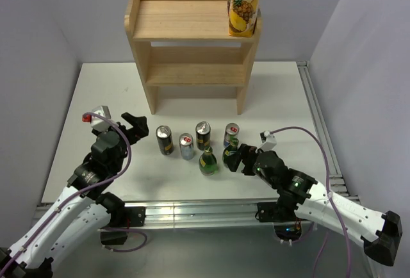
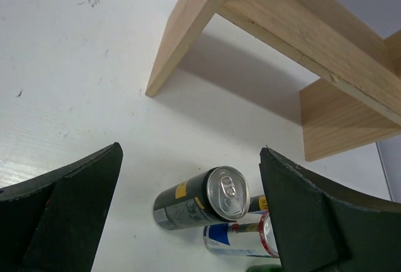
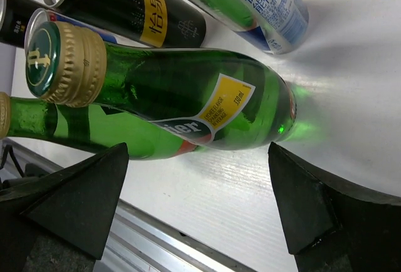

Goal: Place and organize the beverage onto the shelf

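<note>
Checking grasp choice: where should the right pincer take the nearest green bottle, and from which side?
The upright bottle: grip its wide body, below the narrowing neck, coming from its right, where the open right pincer is; cans and the second bottle crowd its left and back.

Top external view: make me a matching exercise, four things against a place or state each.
Things:
1 juice carton
2 leftmost dark can
3 right green bottle
4 left hand

Places or states:
A open, holding nothing
B top of the shelf, right end
C on the table, just ahead of the right hand
D on the table, nearest the left hand

Pairs: 1-B, 2-D, 3-C, 4-A
</note>
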Robot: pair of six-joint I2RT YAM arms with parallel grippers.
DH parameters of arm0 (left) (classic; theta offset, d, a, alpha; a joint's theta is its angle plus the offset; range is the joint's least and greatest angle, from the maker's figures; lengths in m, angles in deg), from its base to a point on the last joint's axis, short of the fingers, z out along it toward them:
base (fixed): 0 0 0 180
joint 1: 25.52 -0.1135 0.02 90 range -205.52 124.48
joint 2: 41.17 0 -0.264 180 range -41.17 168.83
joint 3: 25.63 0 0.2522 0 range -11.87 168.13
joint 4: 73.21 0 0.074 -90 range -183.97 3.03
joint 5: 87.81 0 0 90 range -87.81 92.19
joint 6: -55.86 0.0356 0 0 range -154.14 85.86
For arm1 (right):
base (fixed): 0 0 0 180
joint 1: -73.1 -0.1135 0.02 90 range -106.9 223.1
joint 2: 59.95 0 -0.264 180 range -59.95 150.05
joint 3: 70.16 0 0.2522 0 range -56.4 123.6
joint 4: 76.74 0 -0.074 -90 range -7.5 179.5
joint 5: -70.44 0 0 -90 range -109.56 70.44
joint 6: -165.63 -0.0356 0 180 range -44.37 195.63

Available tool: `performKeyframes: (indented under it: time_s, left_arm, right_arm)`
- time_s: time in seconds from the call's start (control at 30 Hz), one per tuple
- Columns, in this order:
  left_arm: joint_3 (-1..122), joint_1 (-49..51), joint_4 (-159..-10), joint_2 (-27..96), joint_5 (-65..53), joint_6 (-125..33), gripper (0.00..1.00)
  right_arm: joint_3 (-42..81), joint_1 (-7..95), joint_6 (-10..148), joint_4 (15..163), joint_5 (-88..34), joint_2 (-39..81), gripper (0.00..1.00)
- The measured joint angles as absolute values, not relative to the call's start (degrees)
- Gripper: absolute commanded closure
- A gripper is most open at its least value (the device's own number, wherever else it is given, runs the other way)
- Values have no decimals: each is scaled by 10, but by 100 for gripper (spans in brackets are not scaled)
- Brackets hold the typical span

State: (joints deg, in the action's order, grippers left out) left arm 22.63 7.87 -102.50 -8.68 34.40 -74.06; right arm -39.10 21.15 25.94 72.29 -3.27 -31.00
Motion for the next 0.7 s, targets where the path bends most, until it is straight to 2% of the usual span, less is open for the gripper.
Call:
performKeyframes:
  time_s: [0.07, 0.1, 0.17, 0.33, 0.57, 0.7]
  left_arm:
    - [222, 83, -1024, -89, 357, -741, 1]
    - [219, 85, -1024, -92, 362, -741, 5]
    - [211, 89, -1024, -95, 371, -741, 7]
    - [202, 112, -1029, -93, 401, -743, 1]
    - [201, 148, -1044, -80, 462, -759, 1]
    - [185, 165, -1054, -84, 502, -775, 1]
  right_arm:
    - [-398, 208, 259, 729, -30, -316, 0]
    - [-404, 207, 259, 733, -30, -320, 0]
    - [-419, 205, 259, 748, -34, -325, 0]
    - [-468, 187, 254, 787, -46, -326, 0]
    - [-478, 122, 243, 822, -3, -309, 0]
    - [-482, 73, 240, 860, 66, -275, 0]
